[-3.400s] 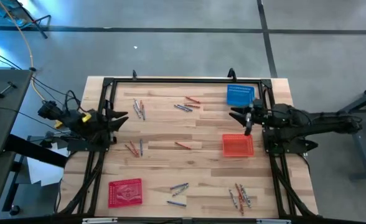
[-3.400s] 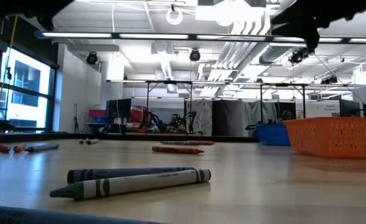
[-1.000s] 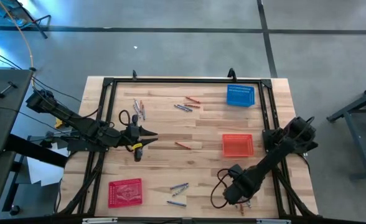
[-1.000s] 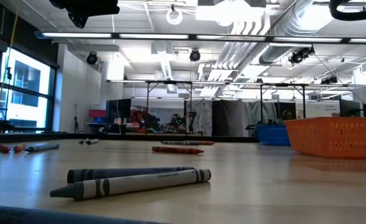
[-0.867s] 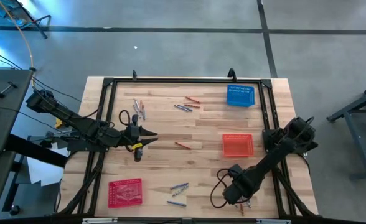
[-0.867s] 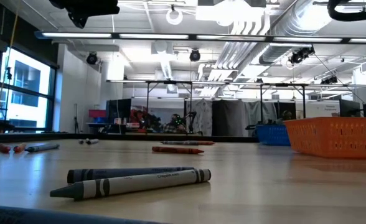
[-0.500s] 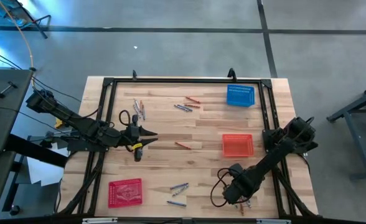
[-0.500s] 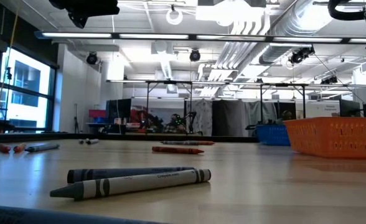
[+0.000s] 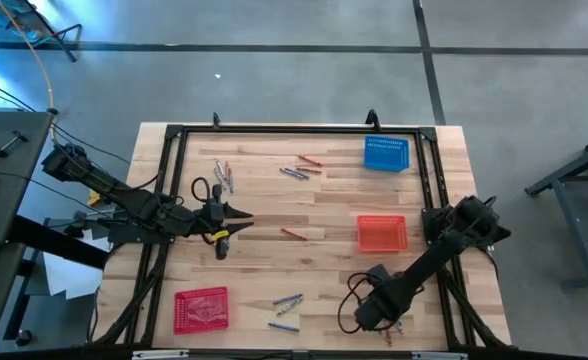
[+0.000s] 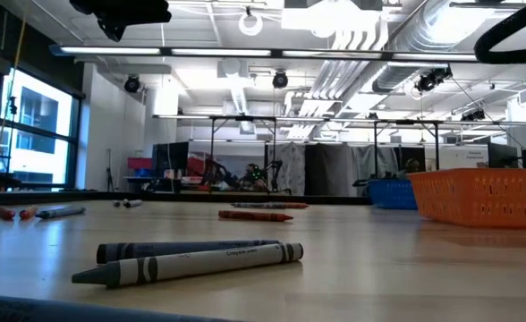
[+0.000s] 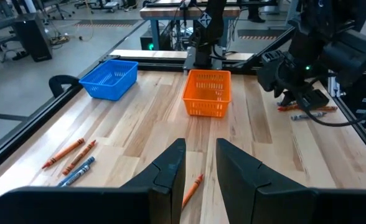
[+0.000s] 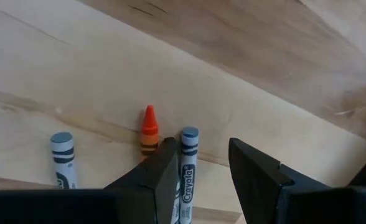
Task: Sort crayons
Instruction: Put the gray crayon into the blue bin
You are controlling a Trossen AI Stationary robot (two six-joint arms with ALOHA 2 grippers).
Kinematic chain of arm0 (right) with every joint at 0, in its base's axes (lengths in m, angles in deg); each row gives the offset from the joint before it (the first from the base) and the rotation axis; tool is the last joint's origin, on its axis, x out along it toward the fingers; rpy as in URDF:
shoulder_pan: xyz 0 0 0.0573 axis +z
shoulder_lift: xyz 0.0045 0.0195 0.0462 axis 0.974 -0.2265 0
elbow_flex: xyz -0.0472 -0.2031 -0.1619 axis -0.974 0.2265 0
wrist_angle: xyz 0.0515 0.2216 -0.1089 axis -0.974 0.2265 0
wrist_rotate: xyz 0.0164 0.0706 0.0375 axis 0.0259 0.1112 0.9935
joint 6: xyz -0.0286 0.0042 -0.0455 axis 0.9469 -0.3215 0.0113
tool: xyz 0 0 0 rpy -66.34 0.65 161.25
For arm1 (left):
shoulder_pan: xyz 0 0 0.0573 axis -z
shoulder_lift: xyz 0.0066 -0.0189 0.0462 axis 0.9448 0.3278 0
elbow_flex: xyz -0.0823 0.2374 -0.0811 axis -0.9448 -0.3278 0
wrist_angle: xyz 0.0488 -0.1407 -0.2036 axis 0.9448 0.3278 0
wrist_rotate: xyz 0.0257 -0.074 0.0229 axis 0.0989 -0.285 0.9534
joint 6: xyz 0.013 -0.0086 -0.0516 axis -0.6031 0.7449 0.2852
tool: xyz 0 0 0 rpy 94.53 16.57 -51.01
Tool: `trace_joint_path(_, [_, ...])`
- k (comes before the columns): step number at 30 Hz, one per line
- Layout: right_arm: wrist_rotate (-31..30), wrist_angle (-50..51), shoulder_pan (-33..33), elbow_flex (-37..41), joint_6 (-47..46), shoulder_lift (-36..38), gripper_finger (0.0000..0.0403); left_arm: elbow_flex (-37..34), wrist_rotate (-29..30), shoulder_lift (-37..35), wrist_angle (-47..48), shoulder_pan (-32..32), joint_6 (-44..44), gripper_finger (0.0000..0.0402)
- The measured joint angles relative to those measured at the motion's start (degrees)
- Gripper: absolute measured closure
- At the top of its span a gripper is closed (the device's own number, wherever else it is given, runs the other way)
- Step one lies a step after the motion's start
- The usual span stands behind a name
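Crayons lie in small groups on the wooden table: at the near right [image 9: 392, 320], near middle [image 9: 287, 302], far left [image 9: 223, 175] and far middle [image 9: 302, 168]. My right gripper [image 9: 374, 312] points down, open, over the near-right group. In the right wrist view a grey-blue crayon [image 12: 188, 158] lies between its fingers [image 12: 203, 149], an orange one [image 12: 149, 134] just outside one finger. Whether a finger touches either, I cannot tell. My left gripper [image 9: 242, 222] hangs open above the table's left middle, above an orange crayon [image 11: 192, 190].
An orange basket [image 9: 382, 234] stands at the right middle, a blue basket [image 9: 386, 153] at the far right, a red basket [image 9: 202, 308] at the near left. A single red crayon [image 9: 294, 234] lies mid-table. A black frame [image 9: 294, 128] runs along the table's edges.
My right gripper has sunk far down toward the crayons at the near right and stays open. The crayons lie as before.
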Motion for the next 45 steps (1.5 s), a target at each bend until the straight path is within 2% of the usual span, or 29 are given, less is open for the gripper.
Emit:
trace_joint_path(14, [-0.38,-1.48,0.02,0.02,1.62,-0.01,0.0268,0.00,0.00,0.00,0.15,0.00,0.01,0.0326])
trace_joint_path(17, [-0.33,-2.53,0.00,0.06,1.85,-0.01,0.0289,0.00,0.00,0.00,0.34,0.00,0.03,0.0326])
trace_joint_path(27, [-0.06,-3.91,-0.05,0.06,2.73,0.00,0.0394,0.00,0.00,0.00,0.34,0.00,0.07,0.0326])
trace_joint_path(36, [0.13,-3.17,-0.01,0.08,3.19,0.61,0.0400,0.00,-0.02,0.00,0.34,0.02,0.12,0.0326])
trace_joint_path(45, [-3.31,-2.16,0.00,0.08,3.09,4.16,0.0402,0.00,-0.02,0.00,0.34,0.02,1.06,0.0326])
